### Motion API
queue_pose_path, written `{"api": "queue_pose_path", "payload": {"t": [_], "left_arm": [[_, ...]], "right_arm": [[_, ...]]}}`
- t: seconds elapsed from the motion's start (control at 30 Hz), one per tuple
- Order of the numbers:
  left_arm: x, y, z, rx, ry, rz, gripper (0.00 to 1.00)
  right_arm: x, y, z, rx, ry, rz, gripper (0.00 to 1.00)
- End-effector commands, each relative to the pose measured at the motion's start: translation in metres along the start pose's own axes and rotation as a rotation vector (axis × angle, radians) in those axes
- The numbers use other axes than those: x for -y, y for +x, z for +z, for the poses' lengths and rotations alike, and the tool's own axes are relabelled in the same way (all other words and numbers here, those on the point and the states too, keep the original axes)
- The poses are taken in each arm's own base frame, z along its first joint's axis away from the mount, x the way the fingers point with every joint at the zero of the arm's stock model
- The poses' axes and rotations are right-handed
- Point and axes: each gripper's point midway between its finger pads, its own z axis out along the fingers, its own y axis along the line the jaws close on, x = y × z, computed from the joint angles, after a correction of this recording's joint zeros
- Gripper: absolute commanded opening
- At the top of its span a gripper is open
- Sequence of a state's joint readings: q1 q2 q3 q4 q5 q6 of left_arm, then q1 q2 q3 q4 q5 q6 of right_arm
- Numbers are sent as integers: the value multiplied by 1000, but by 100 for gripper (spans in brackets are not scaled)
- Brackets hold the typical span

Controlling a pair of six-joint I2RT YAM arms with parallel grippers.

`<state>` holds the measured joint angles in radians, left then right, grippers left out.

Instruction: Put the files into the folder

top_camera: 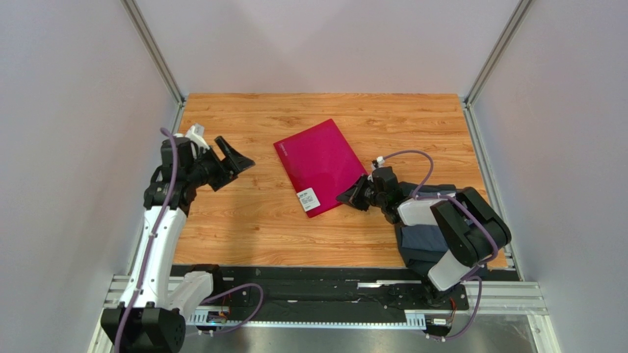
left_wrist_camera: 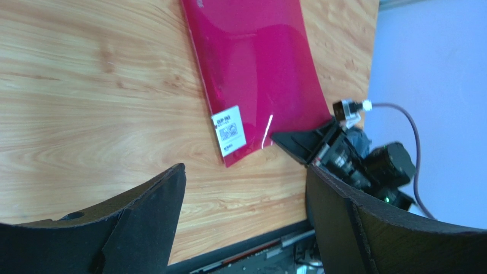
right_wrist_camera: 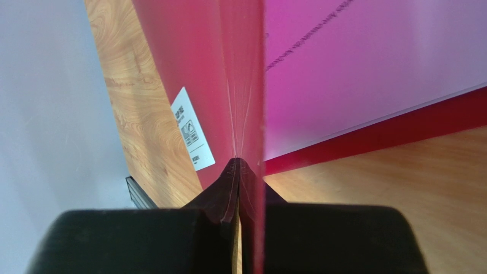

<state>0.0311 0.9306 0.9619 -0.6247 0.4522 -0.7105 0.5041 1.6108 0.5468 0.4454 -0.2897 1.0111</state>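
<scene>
The red folder (top_camera: 322, 165) lies at an angle in the middle of the table, with its white label (top_camera: 308, 198) at the near corner. My right gripper (top_camera: 346, 197) is shut on the folder's near right edge. The right wrist view shows the fingers (right_wrist_camera: 220, 197) pinched together on the cover (right_wrist_camera: 188, 68), which is lifted edge-on. Under the cover lies a pale sheet tinted pink (right_wrist_camera: 366, 63) with a faint line of print, apparently the files, on the red back cover (right_wrist_camera: 400, 128). My left gripper (top_camera: 232, 168) hangs open to the left of the folder (left_wrist_camera: 257, 74), with nothing between its fingers.
A dark grey-blue folded cloth (top_camera: 424, 243) lies under the right arm at the near right. The black rail (top_camera: 324, 276) runs along the table's near edge. Grey walls close in the left, right and far sides.
</scene>
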Motion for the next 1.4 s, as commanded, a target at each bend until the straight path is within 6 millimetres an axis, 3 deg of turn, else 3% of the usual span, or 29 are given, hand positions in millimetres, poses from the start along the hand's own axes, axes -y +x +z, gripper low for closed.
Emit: {"api": "queue_pose_path", "payload": {"t": [0.0, 0.13, 0.17, 0.2, 0.23, 0.27, 0.3, 0.33, 0.43, 0.53, 0.6, 0.67, 0.7, 0.73, 0.77, 0.8, 0.83, 0.87, 0.9, 1.0, 1.17, 1.37], "left_arm": [[24, 13, 30, -75, 79, 34, 85], [30, 33, 60, -171, 85, 56, 85], [36, 40, 66, -194, 97, 75, 85], [35, 44, 78, -226, 85, 76, 85], [39, 52, 84, -257, 90, 90, 85], [39, 56, 90, -278, 87, 103, 84], [38, 60, 102, -305, 74, 108, 84], [41, 68, 107, -333, 75, 125, 84], [42, 85, 131, -407, 59, 149, 84], [45, 105, 154, -475, 57, 162, 82], [43, 114, 169, -503, 38, 163, 81], [40, 122, 177, -524, 15, 167, 79], [37, 122, 177, -517, 3, 172, 79], [37, 122, 176, -510, -2, 180, 79], [36, 120, 170, -494, -3, 195, 79], [33, 116, 168, -467, -21, 209, 79], [29, 114, 164, -454, -30, 229, 80], [25, 115, 158, -448, -49, 235, 81], [16, 113, 157, -433, -85, 245, 82], [-6, 123, 155, -462, -159, 227, 86], [-29, 140, 168, -529, -169, 119, 85], [-37, 136, 190, -497, -199, 115, 82]], "right_arm": [[-6, 8, 1, -90, -52, -4, 7], [3, 15, -12, -123, -2, -62, 35], [-6, 11, -21, -107, -18, -106, 43], [7, 18, -29, -136, 43, -146, 47], [12, 11, -34, -108, 87, -185, 52], [4, 4, -46, -75, 90, -233, 58], [23, 11, -59, -115, 178, -288, 61], [30, 0, -67, -67, 246, -320, 64], [40, -21, -95, 9, 348, -391, 69], [40, -47, -106, 84, 375, -414, 74], [24, -69, -102, 108, 346, -417, 75], [30, -82, -87, 57, 368, -399, 75], [8, -101, -82, 66, 341, -416, 74], [23, -100, -67, -7, 374, -400, 73], [24, -106, -61, -34, 386, -439, 73], [11, -120, -54, -42, 388, -460, 73], [16, -122, -47, -74, 408, -463, 73], [32, -119, -32, -139, 444, -465, 73], [37, -116, -31, -179, 469, -454, 73], [40, -118, -16, -194, 467, -451, 74], [43, -110, -19, -179, 469, -453, 74], [48, -90, -16, -216, 474, -465, 73]]}}
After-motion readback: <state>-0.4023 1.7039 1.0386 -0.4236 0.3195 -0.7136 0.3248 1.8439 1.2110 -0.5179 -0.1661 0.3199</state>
